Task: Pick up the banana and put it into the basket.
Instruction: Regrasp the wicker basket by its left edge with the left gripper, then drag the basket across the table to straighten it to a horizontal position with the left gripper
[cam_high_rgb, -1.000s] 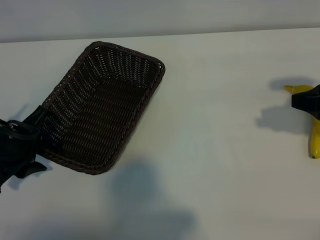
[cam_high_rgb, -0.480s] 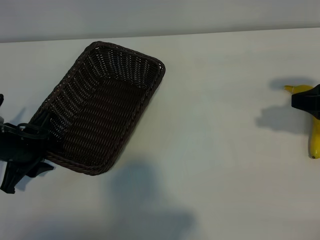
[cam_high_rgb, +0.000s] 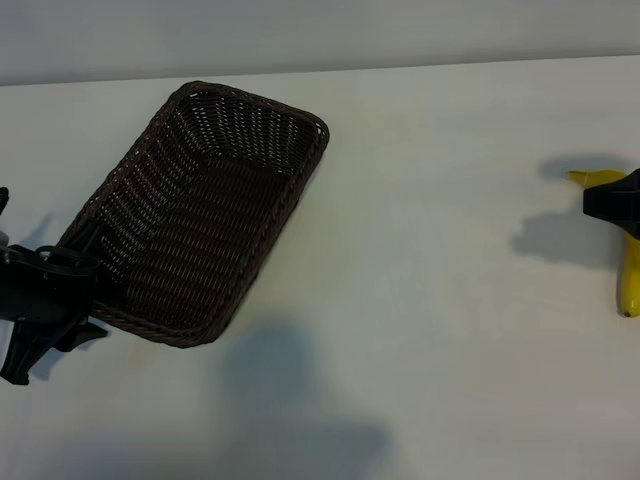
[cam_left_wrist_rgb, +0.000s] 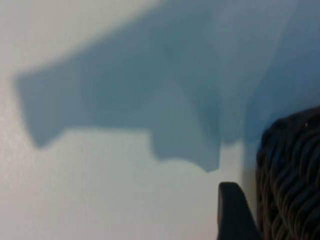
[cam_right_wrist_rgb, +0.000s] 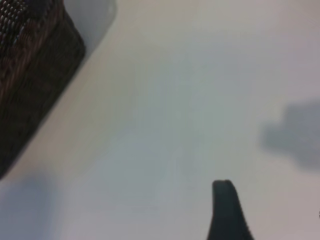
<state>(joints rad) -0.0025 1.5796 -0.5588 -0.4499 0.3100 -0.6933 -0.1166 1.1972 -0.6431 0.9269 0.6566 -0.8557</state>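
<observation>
The dark-brown woven basket (cam_high_rgb: 300, 190) lies slantwise on the left half of the white table. My left gripper (cam_high_rgb: 88, 305) is open at the basket's near left corner. In the left wrist view one of its fingers (cam_left_wrist_rgb: 232, 215) stands just beside the outer wall of the basket (cam_left_wrist_rgb: 292, 175), with a thin strip of table between them. The yellow banana (cam_high_rgb: 628, 275) lies at the far right edge. My right gripper (cam_high_rgb: 615, 200) hovers over the banana's stem end, open. The right wrist view shows one finger (cam_right_wrist_rgb: 225, 210) over bare table; the banana is hidden there.
The white table (cam_high_rgb: 430, 300) stretches between basket and banana, crossed by arm shadows. In the right wrist view the basket (cam_right_wrist_rgb: 30, 65) shows at the upper left. The table's back edge runs along the top of the exterior view.
My left gripper has shifted a little at the basket's corner, and the basket has turned slightly, its near end going left. The right gripper and the banana have not moved.
</observation>
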